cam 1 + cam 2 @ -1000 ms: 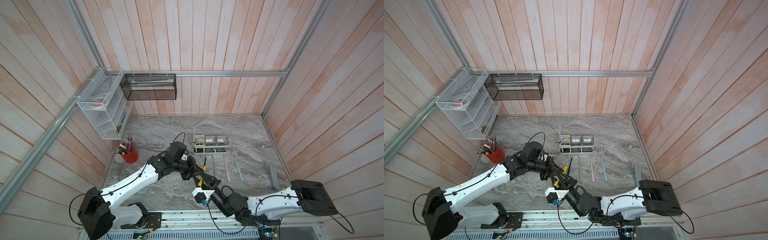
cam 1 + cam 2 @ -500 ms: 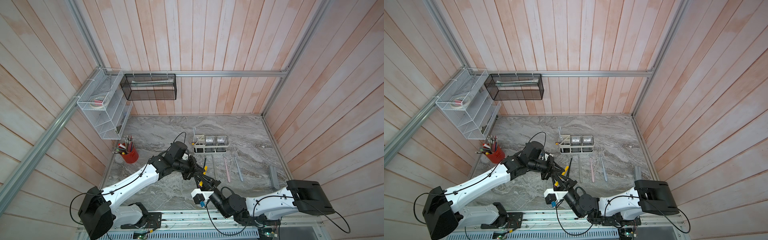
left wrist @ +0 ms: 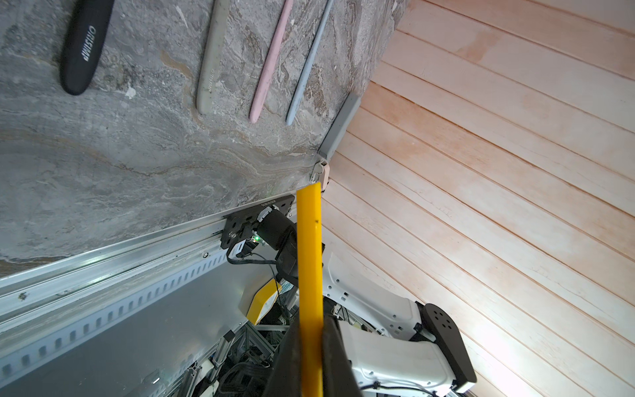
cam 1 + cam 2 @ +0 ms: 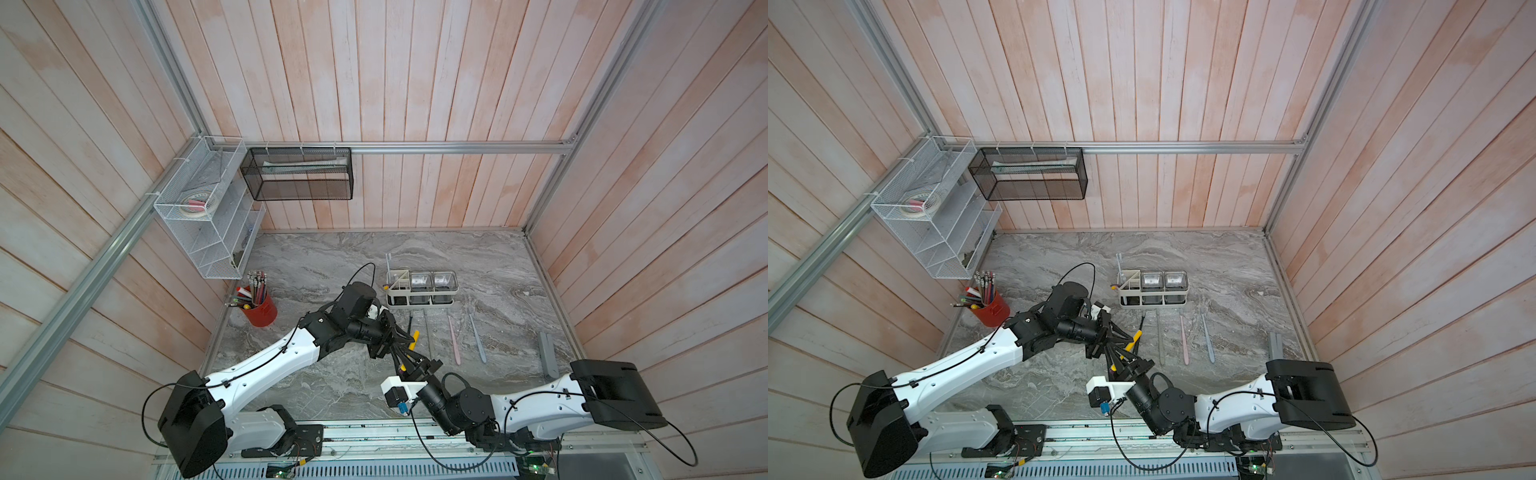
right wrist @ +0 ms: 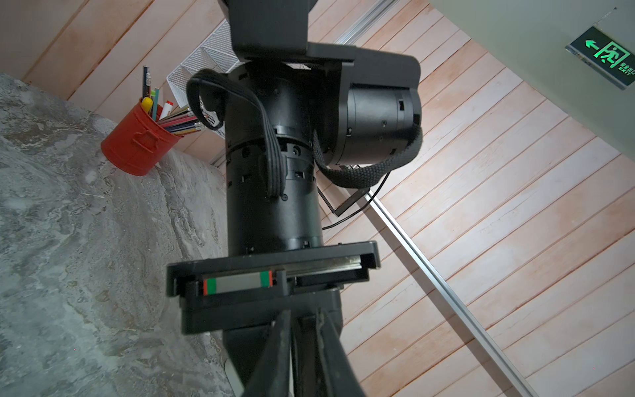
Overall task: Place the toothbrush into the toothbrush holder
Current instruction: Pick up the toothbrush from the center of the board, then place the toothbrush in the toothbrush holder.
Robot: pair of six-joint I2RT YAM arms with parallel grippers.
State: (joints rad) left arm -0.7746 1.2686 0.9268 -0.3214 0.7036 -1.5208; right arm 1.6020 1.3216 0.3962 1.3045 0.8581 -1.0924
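Above the near part of the counter (image 4: 332,382), the two claws meet nose to nose in what looks like a handover. Left claw (image 3: 311,326) has its jaws pressed on either side of the yellow toothbrush (image 3: 309,257), which is held clear of the surface. Right claw (image 5: 305,316) has its jaws nearly together close by the same handle; whether it truly grips I cannot tell. Toothbrush holder (image 4: 419,302) stands upright, well apart and farther back. Next, I judge, one claw must take sole hold, then carry the brush over the divided slot and lower it in upright
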